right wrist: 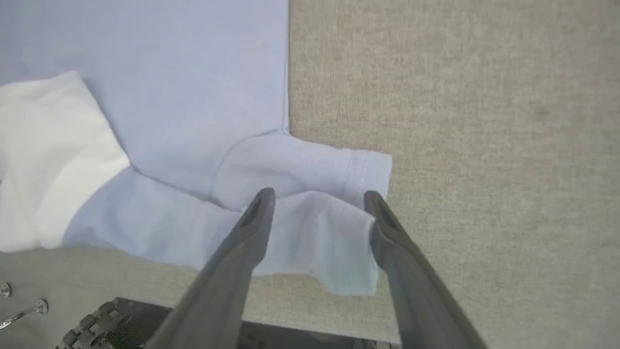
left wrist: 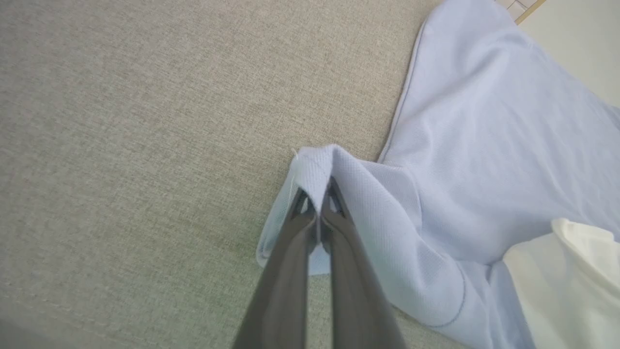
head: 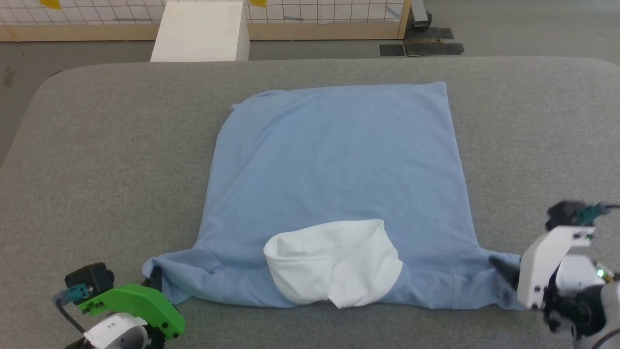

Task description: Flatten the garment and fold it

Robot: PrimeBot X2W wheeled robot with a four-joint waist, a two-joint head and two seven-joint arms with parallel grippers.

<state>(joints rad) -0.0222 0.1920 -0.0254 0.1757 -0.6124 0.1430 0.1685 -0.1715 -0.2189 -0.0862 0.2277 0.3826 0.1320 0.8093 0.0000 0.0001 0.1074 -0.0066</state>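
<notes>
Clenching the polo shirt's (head: 334,160) left sleeve (left wrist: 373,194) at the padded table's (head: 97,145) near edge, the left gripper (left wrist: 318,208) may drag it askew; the right gripper (right wrist: 318,195) gapes, released.

garment (head: 334,165) lt blue, collar (head: 334,266) white | tabletop (head: 97,145) grey weave | box (head: 201,31) white

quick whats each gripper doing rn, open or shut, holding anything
left gripper: closed, pinching a sleeve of the light blue knit short-sleeved shirt
right gripper: open, fingers astride the other sleeve, holding nothing
</notes>
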